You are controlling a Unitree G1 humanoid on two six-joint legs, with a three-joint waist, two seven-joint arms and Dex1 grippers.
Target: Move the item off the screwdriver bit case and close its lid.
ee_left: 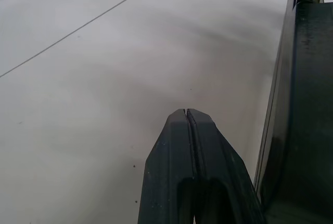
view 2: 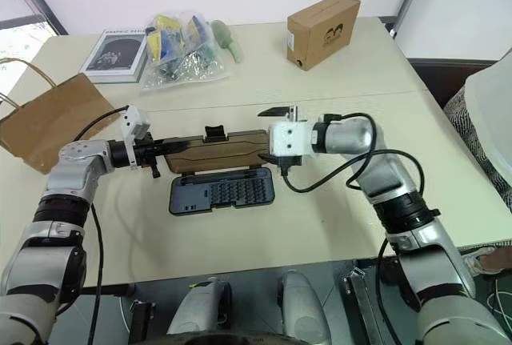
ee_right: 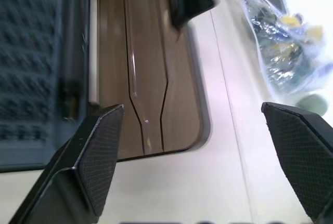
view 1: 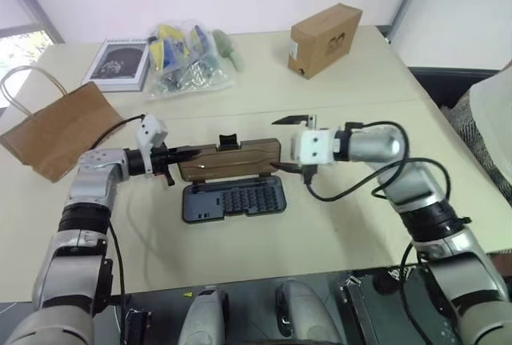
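Right gripper (view 1: 297,143) hangs at the lid's (view 1: 232,158) right end with its two fingers spread wide apart, one above and one below that end — the right wrist view shows both pads (ee_right: 99,161) clear of the plastic, holding nothing. Left gripper (view 1: 186,154) lies at the lid's left end, its fingers pressed together; in the left wrist view the shut tips (ee_left: 187,117) sit over bare table (view 1: 336,89) with the dark edge of the case just beside them, and whether they touch it I cannot tell. Case (view 1: 234,199) lies open mid-table: its tray of bits lies flat on the near side, and the smoky-brown lid stands tilted up behind it along the hinge, latch tab at its top edge. Bag (view 1: 60,125) lies flat at the table's left edge, well apart from the case, one loop handle arching up past the edge. At the far side lie a book (view 1: 118,63) and, just beside it, a clear plastic bag of small things (view 1: 186,58); a cardboard box (view 1: 325,39) stands far right.
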